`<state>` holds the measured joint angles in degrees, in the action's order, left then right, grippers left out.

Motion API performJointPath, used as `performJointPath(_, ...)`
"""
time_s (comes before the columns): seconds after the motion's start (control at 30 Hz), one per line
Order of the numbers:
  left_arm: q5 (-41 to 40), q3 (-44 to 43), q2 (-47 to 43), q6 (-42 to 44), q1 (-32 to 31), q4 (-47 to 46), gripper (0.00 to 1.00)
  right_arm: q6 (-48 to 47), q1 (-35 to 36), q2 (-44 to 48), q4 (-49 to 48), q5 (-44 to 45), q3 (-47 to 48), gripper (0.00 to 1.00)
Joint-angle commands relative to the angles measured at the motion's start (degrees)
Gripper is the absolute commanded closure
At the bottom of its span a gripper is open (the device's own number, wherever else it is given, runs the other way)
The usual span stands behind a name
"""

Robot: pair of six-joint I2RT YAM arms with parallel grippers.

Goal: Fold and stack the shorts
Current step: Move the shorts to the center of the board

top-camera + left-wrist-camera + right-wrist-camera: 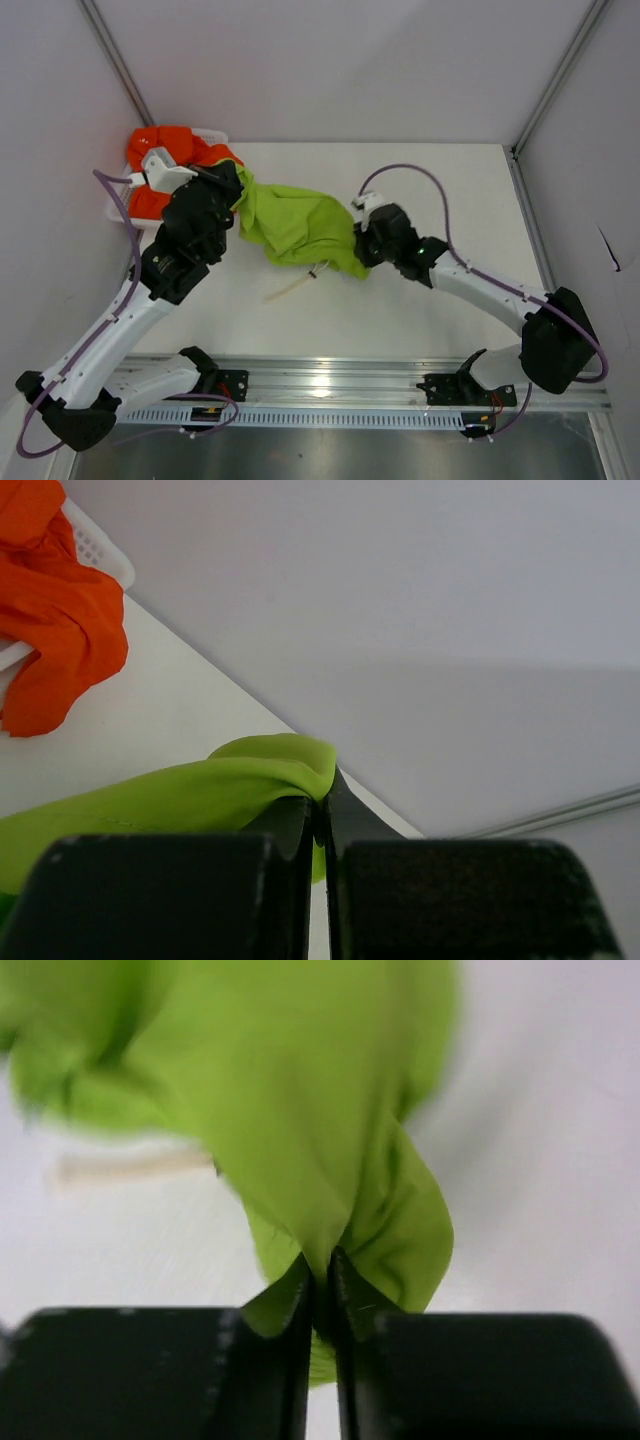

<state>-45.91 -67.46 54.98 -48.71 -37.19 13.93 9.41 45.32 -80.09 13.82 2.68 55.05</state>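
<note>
The lime green shorts (295, 225) hang bunched between my two grippers above the table, a white drawstring (290, 290) trailing below. My left gripper (240, 195) is shut on their left edge; in the left wrist view the green fabric (200, 790) is pinched at my left gripper (322, 800). My right gripper (358, 240) is shut on their right edge; in the right wrist view the green cloth (320, 1110) rises from my right gripper (320, 1270). The orange shorts (165, 165) lie heaped in the white mesh basket (213, 135) at the far left, also in the left wrist view (55, 610).
The white basket (95, 550) stands against the left wall at the back corner. White walls close the table on three sides. A metal rail (330, 385) runs along the near edge between the arm bases.
</note>
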Motion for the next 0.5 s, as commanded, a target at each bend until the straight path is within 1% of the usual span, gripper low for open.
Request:
performJointPath(0.0, -3.0, 0.8, 3.6, 2.9, -0.3, -4.8, 1.00, 5.3, -16.4, -3.7, 5.4, -1.8, 3.6, 0.83)
performJointPath(0.03, -3.0, 0.8, 4.9, 3.3, -0.3, -5.6, 1.00, 5.6, -17.6, -6.5, 6.4, -4.0, 5.7, 0.77)
performJointPath(0.07, -3.3, 0.6, 7.2, 3.7, -0.3, -6.5, 1.00, 6.1, -17.8, -12.1, 7.8, -1.0, 10.6, 0.65)
performJointPath(0.1, -3.6, 0.5, 8.5, 3.9, -0.3, -6.8, 1.00, 6.2, -17.5, -14.7, 10.6, 2.7, 13.2, 0.62)
performJointPath(0.13, -3.6, 0.4, 9.5, 3.9, -0.3, -7.0, 1.00, 6.2, -16.6, -17.0, 11.7, 8.7, 15.7, 0.57)
performJointPath(0.17, -4.2, 0.2, 11.6, 3.9, -0.3, -7.0, 1.00, 6.8, -16.3, -19.8, 13.0, 10.8, 17.9, 0.53)
performJointPath(0.2, -4.4, 0.0, 12.5, 3.9, -0.3, -7.0, 1.00, 6.9, -16.1, -20.2, 13.9, 11.7, 20.3, 0.50)
performJointPath(0.23, -4.8, -0.1, 13.3, 4.0, -0.3, -7.2, 1.00, 6.9, -15.5, -19.8, 13.3, 11.1, 20.5, 0.49)
performJointPath(0.27, -5.4, -0.5, 14.7, 4.8, -0.3, -7.7, 1.00, 6.0, -14.9, -17.5, 11.9, 8.3, 19.8, 0.48)
performJointPath(0.3, -5.9, -0.7, 15.3, 5.2, -0.2, -8.0, 1.00, 5.3, -13.9, -15.8, 7.7, 7.4, 16.4, 0.44)
performJointPath(0.33, -6.3, -1.0, 15.9, 6.2, -0.2, -8.6, 1.00, 4.5, -11.2, -14.1, 5.4, 7.2, 14.3, 0.36)
performJointPath(0.37, -6.6, -1.5, 16.6, 6.6, -0.1, -8.8, 1.00, 3.8, -10.0, -12.5, 2.9, 7.0, 12.1, 0.35)
performJointPath(0.4, -7.0, -1.7, 17.5, 7.0, 0.1, -9.1, 1.00, 2.6, -8.9, -9.3, -2.2, 6.0, 7.4, 0.35)
performJointPath(0.43, -7.1, -2.1, 17.9, 7.6, 0.3, -9.4, 1.00, 2.4, -7.2, -7.7, -4.8, 5.5, 4.8, 0.30)
performJointPath(0.47, -7.2, -2.6, 18.3, 7.7, 0.4, -9.5, 1.00, 2.7, -6.6, -6.2, -7.6, 5.5, 2.4, 0.29)
